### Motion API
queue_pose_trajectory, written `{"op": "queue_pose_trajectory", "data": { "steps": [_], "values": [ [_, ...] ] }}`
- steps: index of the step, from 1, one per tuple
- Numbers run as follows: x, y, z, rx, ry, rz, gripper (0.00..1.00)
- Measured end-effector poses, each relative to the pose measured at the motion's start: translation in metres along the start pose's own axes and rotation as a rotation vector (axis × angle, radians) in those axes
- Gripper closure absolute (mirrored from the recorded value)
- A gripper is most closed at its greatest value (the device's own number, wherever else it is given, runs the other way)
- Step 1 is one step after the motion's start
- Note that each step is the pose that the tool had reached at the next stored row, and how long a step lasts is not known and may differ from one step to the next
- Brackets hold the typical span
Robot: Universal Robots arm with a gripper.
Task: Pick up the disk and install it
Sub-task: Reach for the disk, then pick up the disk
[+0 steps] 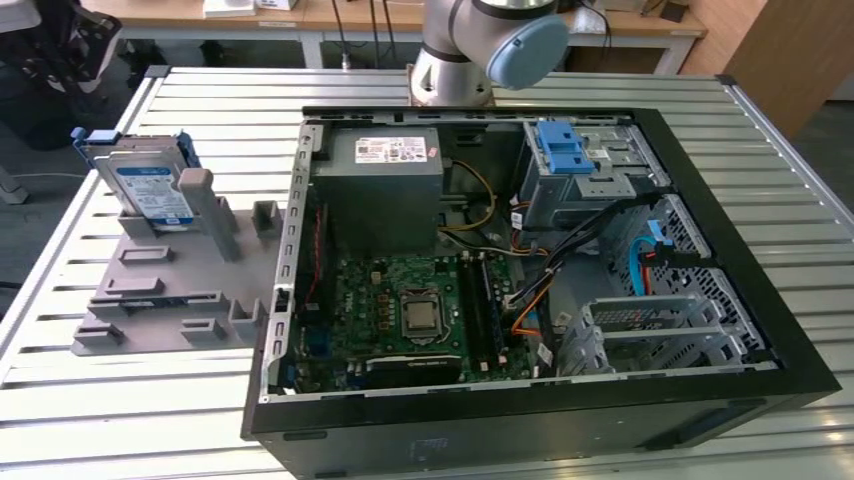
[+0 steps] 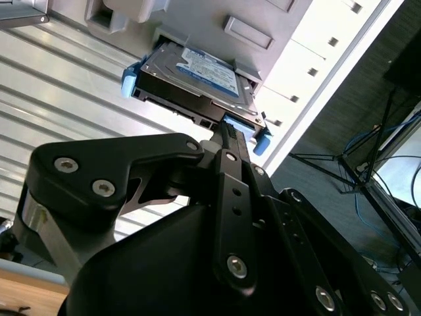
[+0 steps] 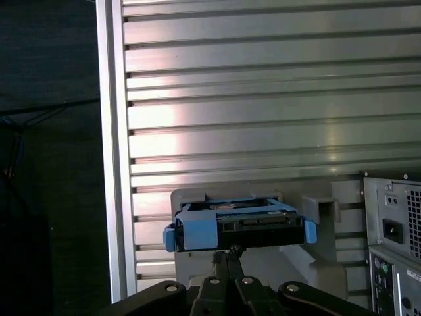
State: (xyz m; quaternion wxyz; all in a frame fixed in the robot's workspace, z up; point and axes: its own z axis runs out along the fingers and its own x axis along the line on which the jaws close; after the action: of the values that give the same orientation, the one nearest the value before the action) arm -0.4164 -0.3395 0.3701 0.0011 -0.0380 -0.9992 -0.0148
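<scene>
The disk (image 1: 144,185) stands on edge in a grey holder (image 1: 160,290) on the slatted table, at the exterior view's left. It is silver-grey with a white-and-blue label and blue side rails. Nothing touches it in the exterior view. In both wrist views my gripper (image 2: 222,128) (image 3: 227,253) points toward the disk (image 2: 197,76) (image 3: 237,224), its black fingers pressed together and shut with nothing between them. The fingertips line up with the disk's blue-railed edge. I cannot tell the gap between them and the disk.
An open black computer case (image 1: 747,300) lies on the table, at the exterior view's right of the holder. Inside are a grey power-supply box (image 1: 387,180), a green board (image 1: 414,310) and a metal bay with a blue latch (image 1: 561,150). The arm's base (image 1: 467,50) rises behind the case.
</scene>
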Motion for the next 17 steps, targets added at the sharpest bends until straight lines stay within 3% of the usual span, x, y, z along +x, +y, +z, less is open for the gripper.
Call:
{"op": "queue_pose_trajectory", "data": {
  "steps": [11,17],
  "values": [
    [0.0008,-0.0001,0.0000,0.0000,0.0000,-0.002,0.89],
    [0.0009,-0.0001,0.0000,0.0001,0.0007,-0.026,0.89]
  ]
}}
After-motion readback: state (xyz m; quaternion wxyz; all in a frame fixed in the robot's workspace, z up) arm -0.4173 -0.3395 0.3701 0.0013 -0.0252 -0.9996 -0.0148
